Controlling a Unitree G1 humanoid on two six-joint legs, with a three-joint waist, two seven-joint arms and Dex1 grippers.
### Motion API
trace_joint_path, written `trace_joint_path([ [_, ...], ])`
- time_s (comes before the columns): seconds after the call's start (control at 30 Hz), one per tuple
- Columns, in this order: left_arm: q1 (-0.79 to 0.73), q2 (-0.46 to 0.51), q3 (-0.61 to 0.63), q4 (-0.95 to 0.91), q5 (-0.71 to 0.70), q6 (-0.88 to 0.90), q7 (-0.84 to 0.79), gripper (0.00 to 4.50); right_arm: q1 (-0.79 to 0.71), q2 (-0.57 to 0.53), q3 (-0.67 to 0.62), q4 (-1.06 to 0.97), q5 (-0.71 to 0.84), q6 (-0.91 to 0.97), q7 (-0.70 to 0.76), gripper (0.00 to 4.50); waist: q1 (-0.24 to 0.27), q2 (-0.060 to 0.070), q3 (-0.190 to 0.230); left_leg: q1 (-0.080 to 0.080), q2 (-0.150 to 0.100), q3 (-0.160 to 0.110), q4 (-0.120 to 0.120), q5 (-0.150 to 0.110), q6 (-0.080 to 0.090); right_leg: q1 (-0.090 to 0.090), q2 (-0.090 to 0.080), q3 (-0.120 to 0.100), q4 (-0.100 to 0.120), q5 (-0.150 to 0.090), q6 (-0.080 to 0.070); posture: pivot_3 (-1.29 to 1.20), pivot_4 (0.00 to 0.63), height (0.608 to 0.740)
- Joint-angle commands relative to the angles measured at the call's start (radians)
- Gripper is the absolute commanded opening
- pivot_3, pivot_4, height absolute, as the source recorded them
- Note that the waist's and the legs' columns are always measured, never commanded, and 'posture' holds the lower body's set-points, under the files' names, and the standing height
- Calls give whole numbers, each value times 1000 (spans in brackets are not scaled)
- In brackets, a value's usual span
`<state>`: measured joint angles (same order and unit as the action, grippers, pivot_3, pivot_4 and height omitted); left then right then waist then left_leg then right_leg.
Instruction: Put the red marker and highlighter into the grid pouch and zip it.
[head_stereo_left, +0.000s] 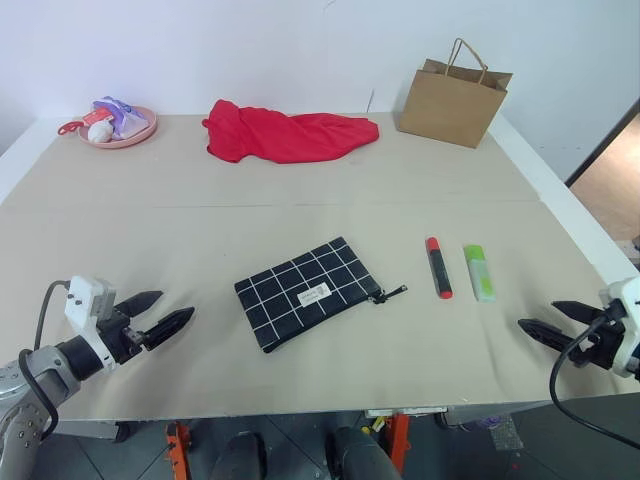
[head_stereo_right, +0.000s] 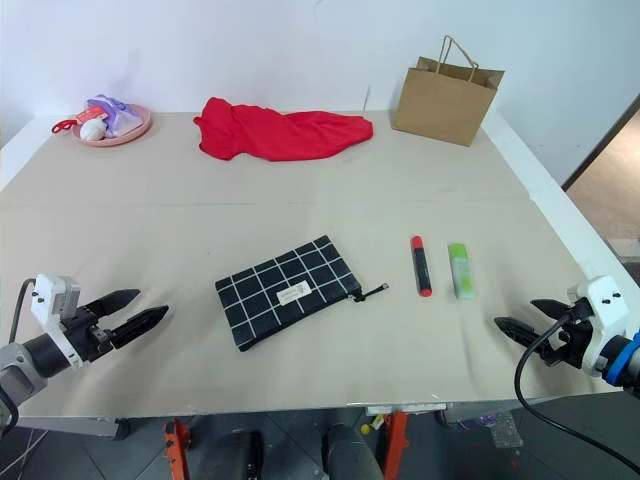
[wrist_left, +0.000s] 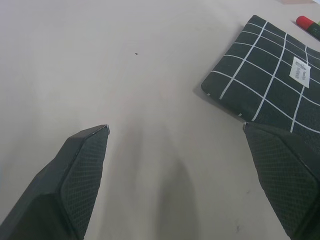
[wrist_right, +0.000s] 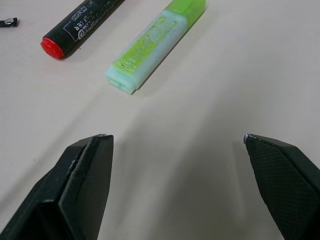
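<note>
Tabletop (head_stereo_left: 300, 190) margins around grid pouch (head_stereo_left: 308, 291)

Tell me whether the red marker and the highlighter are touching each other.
Apart. The left eye view shows a strip of bare table between the red marker and the highlighter, which lie side by side; the right wrist view shows the same gap.

Grid pouch (head_stereo_left: 311, 292) is lying flat mid-table (head_stereo_left: 200, 230), tilted, zipper pull trailing out toward the right. Red marker (head_stereo_left: 438, 267) and highlighter (head_stereo_left: 479, 272) are lying side by side just right of the pouch, apart from each other, both pointing away from the robot. Left gripper (head_stereo_left: 165, 314) is hovering near the front edge, fingers spread, empty, well left of the pouch. Right gripper (head_stereo_left: 547, 321) is hovering at the right front, also spread and empty. Along the far edge: pink plate (head_stereo_left: 138, 134) with small items, red cloth (head_stereo_left: 285, 133), brown paper bag (head_stereo_left: 452, 103).
</note>
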<state>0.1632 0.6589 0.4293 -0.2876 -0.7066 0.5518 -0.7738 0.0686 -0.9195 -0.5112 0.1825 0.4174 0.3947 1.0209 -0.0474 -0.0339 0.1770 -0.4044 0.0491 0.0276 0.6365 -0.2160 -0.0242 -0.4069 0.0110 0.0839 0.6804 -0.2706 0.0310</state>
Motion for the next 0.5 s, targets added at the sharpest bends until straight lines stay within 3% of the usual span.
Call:
trace_joint_path([
  [0.03, -12, 17, 13, -30, -7, -9, -10, 4429, -18, -27, -4, -6, -3, -11, 3, 4500, 0, 0, 0, 0, 0, 0, 0, 0, 0, 0, 0, 0, 0, 0, 0, 0, 150, 740],
  [0.23, -66, 17, 0, -1, -33, 7, -35, 4429, -37, -23, 14, -13, -4, -8, 4, 4500, 0, 0, 0, 0, 0, 0, 0, 0, 0, 0, 0, 0, 0, 1, 0, 0, 150, 740],
  [0.37, -142, -3, 43, 60, -137, 58, -35, 4429, -48, -27, 23, -16, -4, -8, 6, 4500, 0, 0, 0, 0, 0, 0, 1, 0, 0, 0, 0, 0, 0, 0, 0, 0, 150, 740],
  [0.5, -111, 26, 5, 46, -53, -45, -124, 4429, -64, -30, 34, -26, 1, 2, 16, 4500, -2, 0, 0, 0, 0, 0, 1, 0, 0, 0, 0, 0, 0, 0, 0, 0, 150, 740],
])
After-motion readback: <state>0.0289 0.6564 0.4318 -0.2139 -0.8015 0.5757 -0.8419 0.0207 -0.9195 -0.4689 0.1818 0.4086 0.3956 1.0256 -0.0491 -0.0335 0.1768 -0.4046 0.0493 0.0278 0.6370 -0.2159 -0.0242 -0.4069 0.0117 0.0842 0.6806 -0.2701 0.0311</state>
